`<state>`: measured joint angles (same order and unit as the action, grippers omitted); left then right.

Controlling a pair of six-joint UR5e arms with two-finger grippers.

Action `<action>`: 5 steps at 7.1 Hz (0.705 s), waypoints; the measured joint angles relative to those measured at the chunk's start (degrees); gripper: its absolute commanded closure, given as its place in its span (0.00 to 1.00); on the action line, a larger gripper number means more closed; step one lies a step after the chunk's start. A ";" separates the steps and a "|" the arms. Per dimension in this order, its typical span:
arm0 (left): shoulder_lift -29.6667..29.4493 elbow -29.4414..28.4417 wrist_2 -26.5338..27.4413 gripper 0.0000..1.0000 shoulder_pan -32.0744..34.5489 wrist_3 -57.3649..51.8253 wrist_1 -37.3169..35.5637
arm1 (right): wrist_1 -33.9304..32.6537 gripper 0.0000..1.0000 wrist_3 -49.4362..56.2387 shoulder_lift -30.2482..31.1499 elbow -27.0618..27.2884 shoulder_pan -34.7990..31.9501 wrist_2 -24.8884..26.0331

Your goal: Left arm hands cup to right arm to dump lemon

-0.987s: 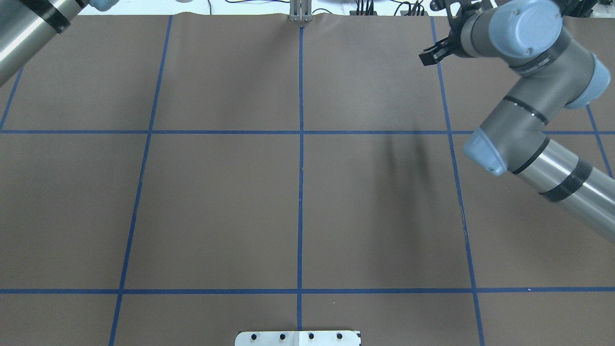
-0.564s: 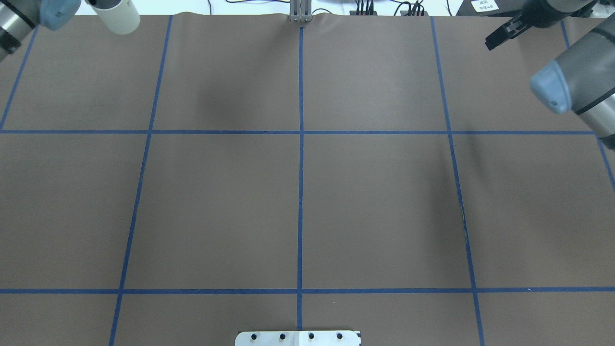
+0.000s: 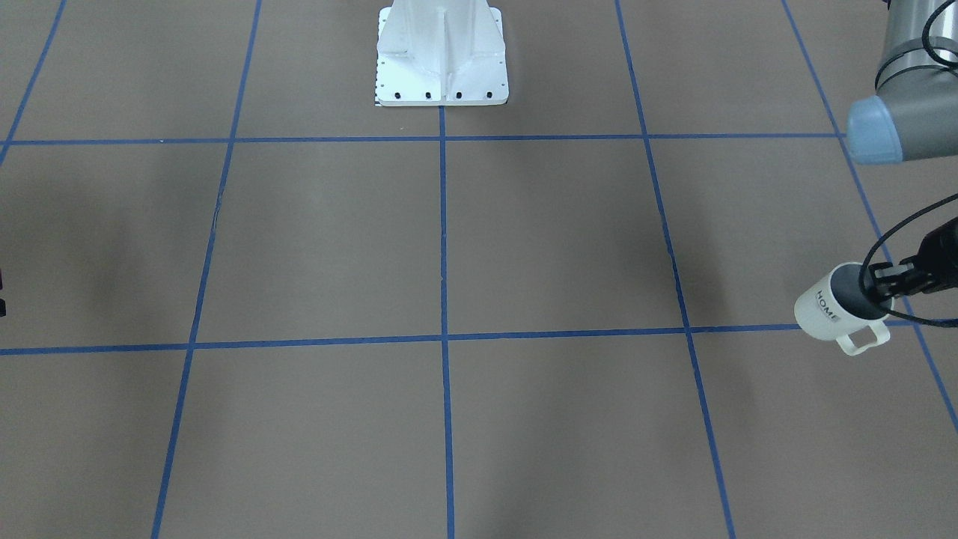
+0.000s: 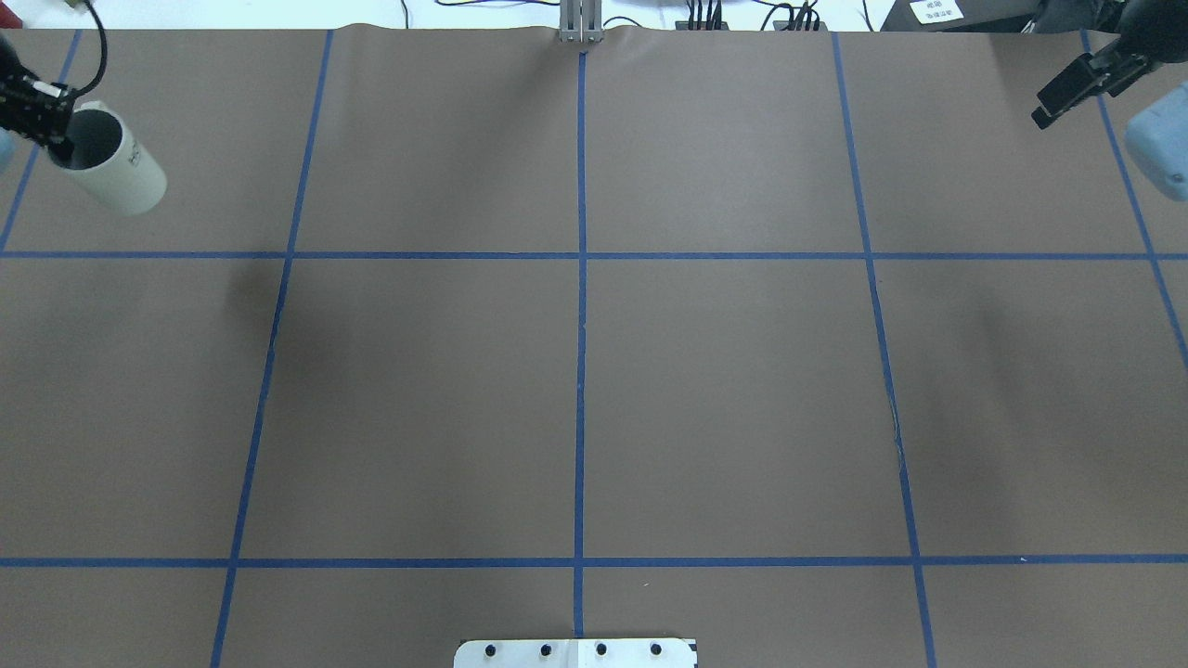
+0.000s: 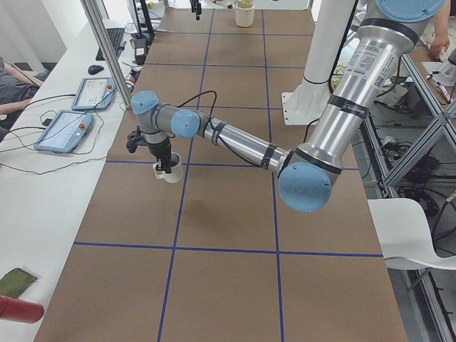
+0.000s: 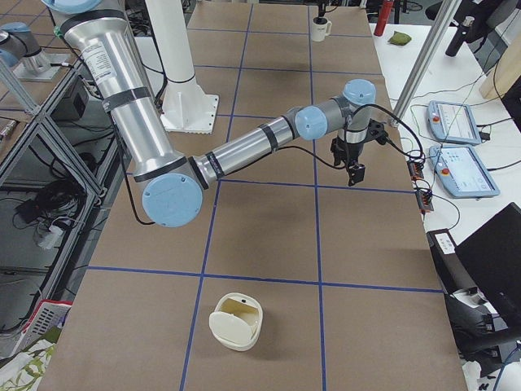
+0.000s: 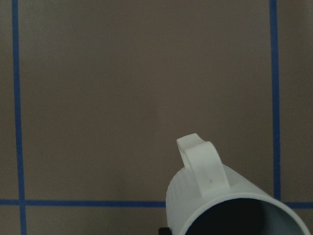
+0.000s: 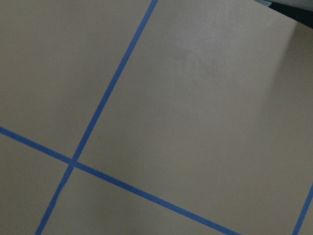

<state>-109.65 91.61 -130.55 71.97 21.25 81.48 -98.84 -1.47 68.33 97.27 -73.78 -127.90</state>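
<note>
My left hand [image 4: 54, 139] is clenched on the rim of the cup [image 4: 125, 181]. The cup hangs tilted over the left end of the counter [image 4: 575, 371]. My right hand [image 4: 1067, 93] is well apart at the right end; I cannot tell if it is released or clenched.

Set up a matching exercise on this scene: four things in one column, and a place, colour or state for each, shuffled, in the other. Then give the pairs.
Things
1. cup
2. right gripper
3. tape lines
4. robot base

Descriptions
A. blue, marking a grid on the brown table
B. white, fixed at the middle of the table's robot-side edge
C. holding nothing, at the overhead view's right edge
D. tilted, gripped at its rim by the left gripper

Pairs: 1-D, 2-C, 3-A, 4-B
</note>
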 measured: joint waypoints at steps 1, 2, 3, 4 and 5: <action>4.79 3.57 -0.88 1.00 -0.14 0.11 0.06 | -2.93 0.00 1.27 2.07 3.03 -0.47 -0.11; 8.84 5.94 -1.55 1.00 -0.47 0.94 1.47 | -4.29 0.00 1.81 4.39 5.50 -0.81 -0.14; 12.45 6.92 -2.08 1.00 -1.93 4.56 6.40 | -4.80 0.00 1.99 6.61 7.30 -0.98 -0.29; 15.89 7.16 -2.11 1.00 -4.71 11.39 14.61 | -4.89 0.00 2.03 8.55 8.39 -1.11 -0.67; 18.67 7.47 -2.02 1.00 -7.18 17.38 21.87 | -4.77 0.00 1.85 10.00 8.94 -1.15 -0.89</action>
<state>-90.98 99.08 -132.57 64.79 38.63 103.35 -103.61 0.38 78.32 106.20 -74.93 -128.79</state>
